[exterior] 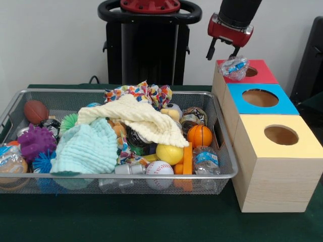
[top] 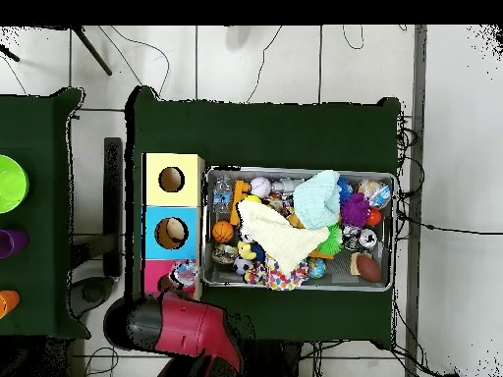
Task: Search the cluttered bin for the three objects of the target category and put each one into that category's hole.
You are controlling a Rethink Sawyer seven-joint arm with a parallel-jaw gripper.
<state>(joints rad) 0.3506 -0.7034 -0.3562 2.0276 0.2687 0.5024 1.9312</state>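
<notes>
You are looking at a run that is partly through, judging by the layout. On the left, the mesh bin (exterior: 222,174) is still holding a heavy clutter: a purple spiky ball (exterior: 35,142), a mint cloth (exterior: 87,147), a cream cloth (exterior: 144,121), a baseball (exterior: 159,168). Toward its right end a crushed plastic bottle (exterior: 206,160) is lying against the wall, and it is looking like a target still to be fetched. Further right, a second crushed bottle (exterior: 234,67) is sitting on the red box (exterior: 260,75) beside its hole, not yet dropped in. The gripper (exterior: 222,52) is hovering just above it, fingers spread and carrying nothing. You cannot see inside the boxes, so the deposited count is staying unknown.
</notes>
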